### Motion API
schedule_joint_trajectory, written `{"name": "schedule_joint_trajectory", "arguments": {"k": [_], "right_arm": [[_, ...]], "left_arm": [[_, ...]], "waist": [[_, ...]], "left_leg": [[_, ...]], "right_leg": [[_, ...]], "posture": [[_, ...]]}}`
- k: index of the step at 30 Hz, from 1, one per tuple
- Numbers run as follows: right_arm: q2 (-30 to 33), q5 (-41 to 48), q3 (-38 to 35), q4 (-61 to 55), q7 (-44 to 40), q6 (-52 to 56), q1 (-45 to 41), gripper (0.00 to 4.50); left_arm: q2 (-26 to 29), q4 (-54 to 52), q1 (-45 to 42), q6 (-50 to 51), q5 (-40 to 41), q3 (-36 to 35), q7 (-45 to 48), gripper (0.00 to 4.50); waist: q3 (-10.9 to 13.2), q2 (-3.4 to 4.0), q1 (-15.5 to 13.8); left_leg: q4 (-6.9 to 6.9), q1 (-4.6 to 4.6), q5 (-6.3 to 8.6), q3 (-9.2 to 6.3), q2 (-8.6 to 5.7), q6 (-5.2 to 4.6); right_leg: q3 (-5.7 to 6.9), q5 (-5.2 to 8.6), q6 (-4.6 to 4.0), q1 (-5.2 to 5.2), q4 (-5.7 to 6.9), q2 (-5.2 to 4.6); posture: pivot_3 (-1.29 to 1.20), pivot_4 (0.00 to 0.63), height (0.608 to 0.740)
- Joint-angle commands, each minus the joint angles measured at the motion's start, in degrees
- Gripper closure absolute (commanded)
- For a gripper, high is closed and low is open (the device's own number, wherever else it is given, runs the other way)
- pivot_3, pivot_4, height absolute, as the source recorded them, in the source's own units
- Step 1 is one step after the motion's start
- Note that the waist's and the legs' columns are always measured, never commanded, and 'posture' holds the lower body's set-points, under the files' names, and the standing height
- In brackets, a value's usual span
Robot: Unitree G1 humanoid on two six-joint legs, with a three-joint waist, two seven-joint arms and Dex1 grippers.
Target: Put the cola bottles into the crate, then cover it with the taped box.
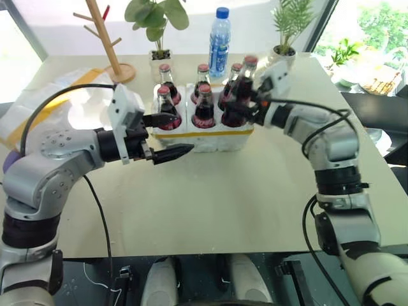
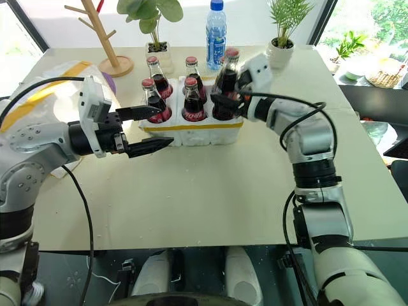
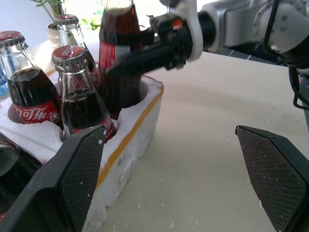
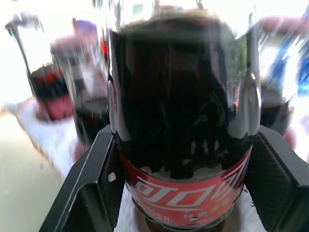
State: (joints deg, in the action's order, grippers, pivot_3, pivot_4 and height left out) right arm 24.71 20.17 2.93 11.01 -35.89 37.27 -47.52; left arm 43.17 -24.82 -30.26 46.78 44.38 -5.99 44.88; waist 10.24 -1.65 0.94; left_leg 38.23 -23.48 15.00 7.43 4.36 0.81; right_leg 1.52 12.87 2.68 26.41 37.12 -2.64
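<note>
The crate [image 1: 220, 141], a low white foam block with a yellow tape band, stands mid-table with several cola bottles [image 1: 204, 105] upright in its wells. My right gripper [image 1: 241, 109] is shut on one more cola bottle [image 4: 181, 121], whose base is at the front right well. Its red cap [image 1: 250, 62] rides higher than the others and it leans a little. My left gripper [image 1: 169, 136] is open and holds nothing. It hovers level at the crate's front left corner, one finger [image 3: 72, 188] close to the foam. The taped box [image 1: 44, 105], white with yellow tape, lies at the far left behind my left arm.
A blue-capped water bottle [image 1: 218, 41] stands behind the crate, between two potted plants [image 1: 156, 29] [image 1: 287, 29]. A wooden rack [image 1: 108, 44] stands at the back left. Foam crumbs dot the table [image 1: 242, 197] in front of the crate.
</note>
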Motion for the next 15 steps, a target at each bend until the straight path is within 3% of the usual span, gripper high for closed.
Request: {"name": "schedule_joint_trajectory", "arguments": {"k": [1, 7, 9, 11, 15], "right_arm": [[0.09, -0.67, -0.86, -1.27, -1.04, -2.28, -1.34, 1.77], [0.11, -2.77, -0.16, 2.30, -1.64, -2.85, -1.33, 1.77], [-0.54, -3.25, 0.07, 4.37, -1.50, -2.64, -1.97, 0.68], [-1.04, -4.16, 0.31, 5.58, -1.21, -3.30, -2.76, 0.07], [0.65, -1.12, -2.08, -0.21, -3.45, 0.36, -3.40, 0.07]], "left_arm": [[0.30, -0.66, -1.34, -0.85, -0.14, -0.84, -0.02, 0.00], [0.77, -0.04, -1.45, -0.91, -0.50, -0.97, 0.32, 0.00], [0.79, 0.08, -1.14, -1.08, -0.76, -0.75, 0.49, 0.00], [0.94, 0.38, -0.93, -1.26, -1.28, -0.44, 0.55, 0.00], [2.10, -0.40, 0.19, -0.71, -1.28, -1.96, 0.49, 0.00]], "waist": [[0.00, 0.00, -0.01], [0.00, 0.00, -0.04], [0.00, 0.00, -0.05], [-0.01, -0.01, 0.01], [-0.01, -0.01, 0.03]], "left_leg": [[0.00, 0.00, 0.00, 0.00, 0.00, 0.00], [-0.01, 0.00, 0.00, -0.01, 0.01, 0.00], [0.00, 0.01, 0.00, -0.01, 0.00, 0.00], [0.00, 0.08, 0.00, -0.01, 0.00, 0.00], [0.00, 0.09, 0.00, -0.01, 0.00, 0.00]], "right_leg": [[0.00, 0.00, 0.00, 0.00, 0.00, 0.00], [0.01, 0.00, 0.00, 0.00, -0.01, 0.02], [0.00, 0.00, 0.00, -0.02, 0.00, 0.01], [0.00, 0.00, 0.00, -0.08, 0.00, 0.01], [0.00, 0.00, 0.00, -0.07, 0.02, 0.01]], "posture": [[0.00, 0.150, 0.740], [0.00, 0.150, 0.740], [0.00, 0.150, 0.740], [0.00, 0.150, 0.740], [0.00, 0.150, 0.740]]}}
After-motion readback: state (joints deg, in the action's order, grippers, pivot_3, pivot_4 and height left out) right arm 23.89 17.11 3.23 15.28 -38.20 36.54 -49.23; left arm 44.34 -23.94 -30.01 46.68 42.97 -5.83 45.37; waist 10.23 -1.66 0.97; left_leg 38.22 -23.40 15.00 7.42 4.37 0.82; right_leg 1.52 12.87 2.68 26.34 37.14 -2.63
